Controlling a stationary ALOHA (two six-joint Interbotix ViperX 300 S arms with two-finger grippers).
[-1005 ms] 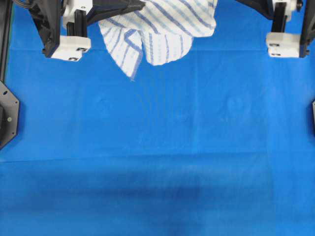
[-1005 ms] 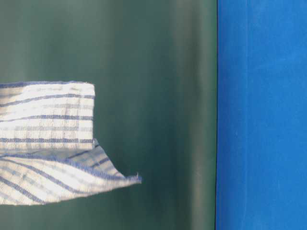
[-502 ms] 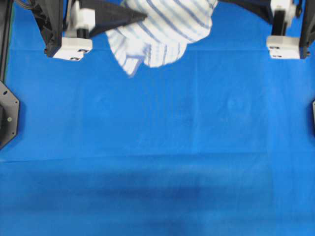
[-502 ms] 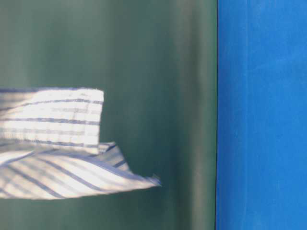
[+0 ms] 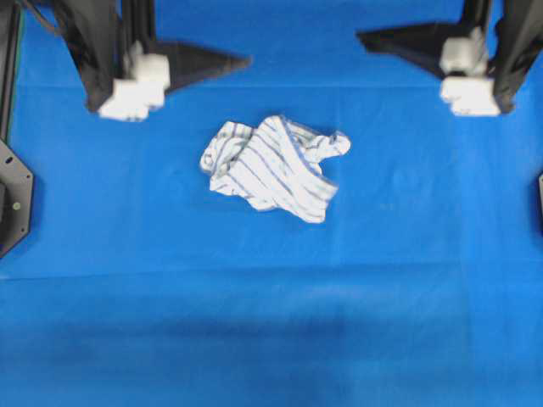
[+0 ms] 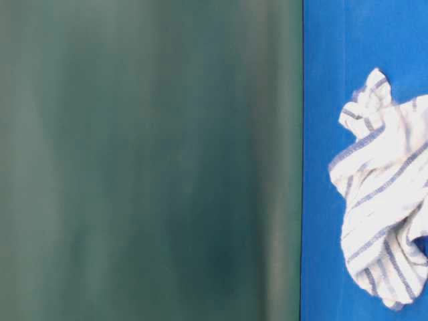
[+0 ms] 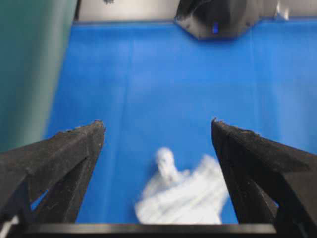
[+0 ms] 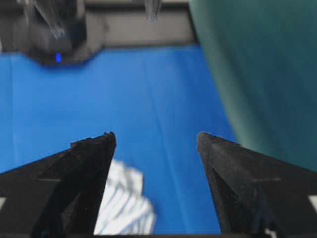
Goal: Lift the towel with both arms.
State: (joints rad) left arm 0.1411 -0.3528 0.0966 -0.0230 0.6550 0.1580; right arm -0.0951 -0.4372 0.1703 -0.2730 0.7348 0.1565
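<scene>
The towel (image 5: pixel 271 168), white with thin blue stripes, lies crumpled on the blue cloth (image 5: pixel 271 322), touching neither arm. It also shows at the right of the table-level view, towel (image 6: pixel 384 194). My left gripper (image 7: pixel 156 121) is open and empty, high above the blurred towel (image 7: pixel 183 196); one of its black fingers (image 5: pixel 199 61) shows at the overhead view's top left. My right gripper (image 8: pixel 156 134) is open and empty too, with the towel (image 8: pixel 124 206) low beside its left finger. Its finger (image 5: pixel 399 41) points left at the top right of the overhead view.
Black mounting plates sit at the left edge (image 5: pixel 13 199) and right edge (image 5: pixel 540 199) of the blue cloth. A dark green wall (image 6: pixel 147 160) borders the cloth. Each wrist view shows the opposite arm's black base (image 7: pixel 218 17) (image 8: pixel 54 39) at the far end.
Both grippers have opened and let go of the towel. It hung bunched between them in the air; now it has dropped onto the blue cloth in a crumpled heap.
</scene>
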